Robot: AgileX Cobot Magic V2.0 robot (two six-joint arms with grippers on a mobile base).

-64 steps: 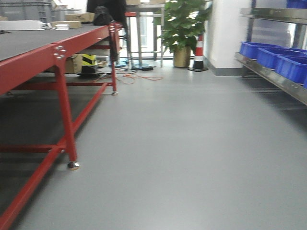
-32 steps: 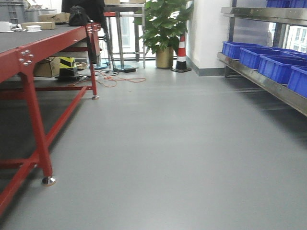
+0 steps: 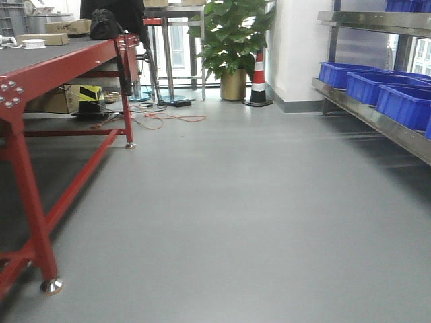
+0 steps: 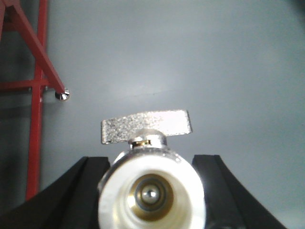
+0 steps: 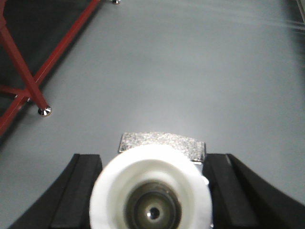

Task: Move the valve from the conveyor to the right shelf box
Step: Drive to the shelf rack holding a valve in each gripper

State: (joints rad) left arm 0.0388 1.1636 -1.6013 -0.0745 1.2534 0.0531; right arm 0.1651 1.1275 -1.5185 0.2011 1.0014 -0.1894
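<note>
Two are in hand: one valve [image 4: 150, 183] clamped in the left gripper [image 4: 152, 210], a second valve [image 5: 151, 191] in the right gripper [image 5: 153, 214], over grey floor [image 3: 256, 202] between conveyor [image 3: 47, 57] and right shelf [image 3: 367, 114]. Carrying step, I'd say; next comes turning right and lifting over a blue box [image 3: 407, 104].

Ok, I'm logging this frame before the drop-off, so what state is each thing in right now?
left gripper: shut on the left valve, over bare floor.
right gripper: shut on the right valve, over bare floor.
left valve: gripped, open end towards the camera, handle on top.
right valve: gripped, white end towards the camera.
blue boxes: on the shelf, insides not visible.
conveyor: running or stopped, cannot tell.
</note>
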